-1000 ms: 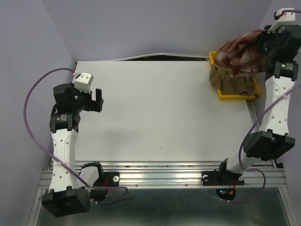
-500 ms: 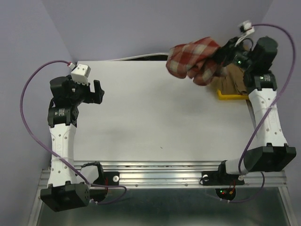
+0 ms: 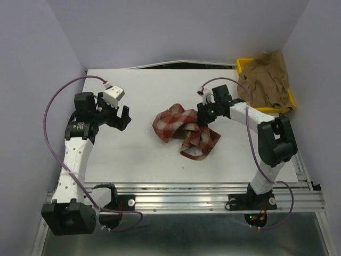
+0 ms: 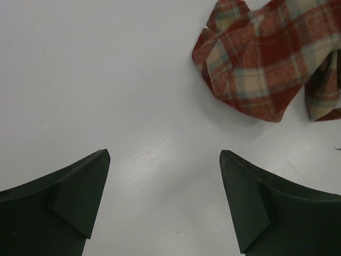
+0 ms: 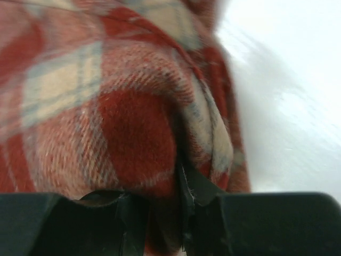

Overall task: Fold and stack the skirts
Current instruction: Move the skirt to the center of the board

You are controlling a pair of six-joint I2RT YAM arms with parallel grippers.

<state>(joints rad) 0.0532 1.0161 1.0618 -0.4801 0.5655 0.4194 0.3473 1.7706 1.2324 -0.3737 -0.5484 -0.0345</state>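
Top external: white table (image 3: 133, 165), lilac walls (image 3: 160, 26) on three sides. Left gripper (image 3: 126, 118) jaws wide apart. Plaid skirt (image 3: 184, 130) lies crumpled ahead of it, pinched by right gripper (image 3: 201, 120).

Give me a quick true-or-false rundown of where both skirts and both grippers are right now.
1. The plaid skirt lies crumpled on the table. True.
2. The tan skirt is spread flat on the table. False: it lies bunched in the yellow tray.
3. The left gripper is open and holds nothing. True.
4. The right gripper hangs over the tray. False: it is at the plaid skirt, with fabric between its fingers.
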